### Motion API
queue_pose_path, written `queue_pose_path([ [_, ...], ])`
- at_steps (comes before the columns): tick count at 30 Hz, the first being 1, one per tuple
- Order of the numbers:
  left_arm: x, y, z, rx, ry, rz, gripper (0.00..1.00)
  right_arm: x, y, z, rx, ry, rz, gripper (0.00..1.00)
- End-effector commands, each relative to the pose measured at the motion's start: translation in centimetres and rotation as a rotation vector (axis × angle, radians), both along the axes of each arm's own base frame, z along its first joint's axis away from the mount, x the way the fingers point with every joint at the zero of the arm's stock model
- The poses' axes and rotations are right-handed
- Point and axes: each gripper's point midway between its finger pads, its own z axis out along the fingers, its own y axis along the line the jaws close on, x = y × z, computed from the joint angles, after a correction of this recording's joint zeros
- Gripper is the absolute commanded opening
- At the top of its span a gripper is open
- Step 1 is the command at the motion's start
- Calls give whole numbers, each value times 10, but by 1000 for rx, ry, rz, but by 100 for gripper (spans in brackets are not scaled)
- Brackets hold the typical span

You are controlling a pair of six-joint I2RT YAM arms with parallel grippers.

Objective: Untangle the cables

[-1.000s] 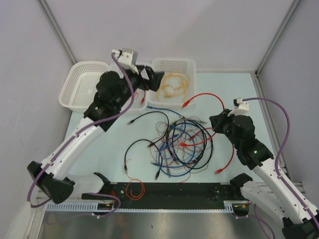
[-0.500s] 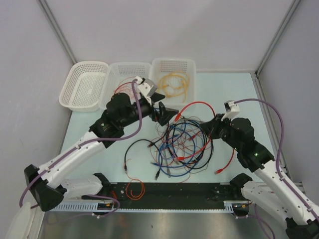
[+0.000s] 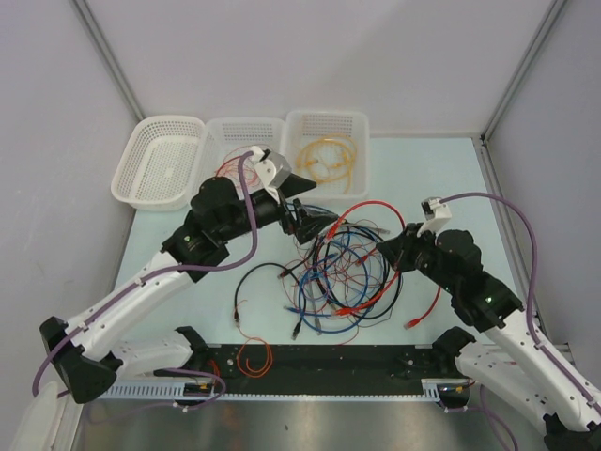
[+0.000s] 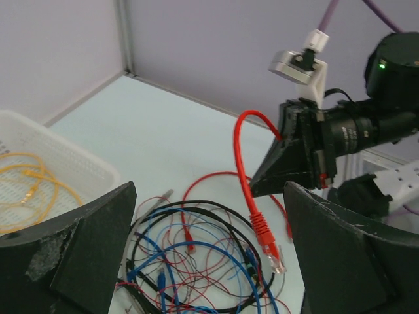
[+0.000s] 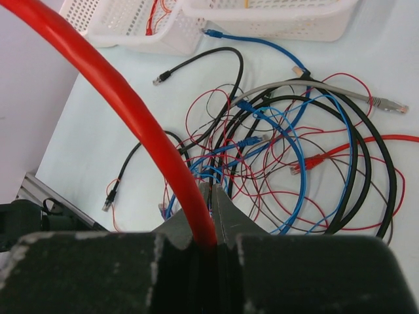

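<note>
Left wrist view: the red cable [image 4: 262,229] hangs plug-down from the right jaws' grip, straight ahead of the open left jaws.

no readable text, labels, brands or numbers anywhere

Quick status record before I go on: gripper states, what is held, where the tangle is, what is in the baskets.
left gripper: open, holding nothing, above the far side of the tangle
right gripper: shut on the thick red cable
thick red cable: arcs up from the jaws, plug end hanging over the tangle
tangle: blue, black and red cables looped together, mid-table
middle basket: thin red wire
right basket: yellow cable
near edge: orange wire, coiled
</note>
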Motion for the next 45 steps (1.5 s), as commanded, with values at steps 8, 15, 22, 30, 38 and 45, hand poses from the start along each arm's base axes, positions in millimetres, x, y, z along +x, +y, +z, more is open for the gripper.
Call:
queue_pose_path([
  [8,-41,-36,-23,7,101,-316,99,-4,20,22,29,-44,64,0],
  [15,-38,-44,-51,71,152,-334,51,-8,21,37,45,-86,75,0],
  [22,-35,-41,-50,72,136,-304,0,-7,15,38,33,-97,44,0],
  [30,13,-17,-37,99,104,-55,0,3,-5,23,-15,-54,-84,76],
  [38,145,86,-53,84,321,541,0,10,-30,28,-42,-95,-203,80],
  [45,223,174,-32,-59,362,917,0,15,-34,26,-67,-100,-216,78],
])
